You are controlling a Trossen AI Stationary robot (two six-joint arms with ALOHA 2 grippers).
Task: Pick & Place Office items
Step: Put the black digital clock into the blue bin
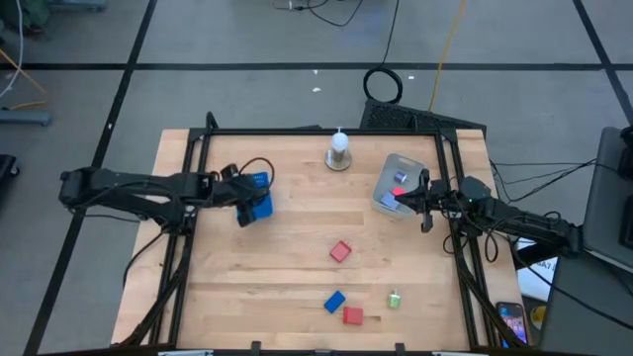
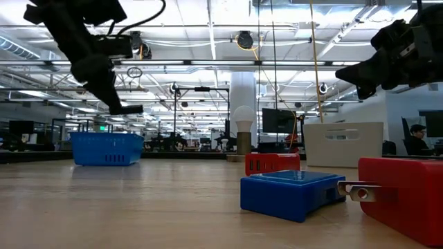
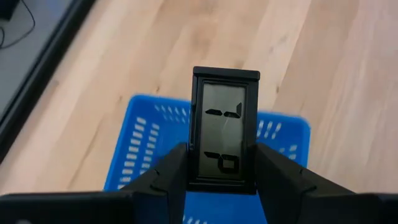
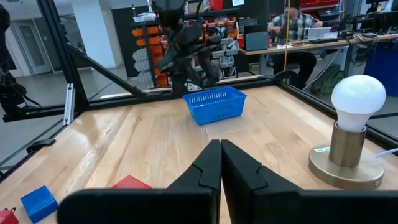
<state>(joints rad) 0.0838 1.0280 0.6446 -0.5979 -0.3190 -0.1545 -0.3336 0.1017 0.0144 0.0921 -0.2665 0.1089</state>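
Observation:
My left gripper (image 1: 245, 212) hangs over the blue basket (image 1: 261, 204) at the table's left, shut on a small black LCD display (image 3: 224, 130). In the left wrist view the basket (image 3: 146, 149) lies right below the display. My right gripper (image 4: 221, 158) waits shut with nothing in it, level, beside the grey tub (image 1: 394, 168) at the right. Loose office items lie on the near part of the table: a red block (image 1: 340, 251), a blue block (image 1: 334, 301), another red block (image 1: 352, 315) and a small green piece (image 1: 394, 298). My left gripper pinches the display between its two fingers (image 3: 171, 177), on the two long side edges near one short end (image 3: 198, 174). The fingers slant down from the table's left and meet the display at a steep angle. The display sticks out past the fingertips, lifted clear above the basket.
A light bulb on a round metal base (image 1: 338, 150) stands at the far middle. The grey tub holds red and blue pieces (image 1: 400, 184). A black frame (image 1: 297, 132) runs round the table's far and side edges. Bare wood lies between basket and tub.

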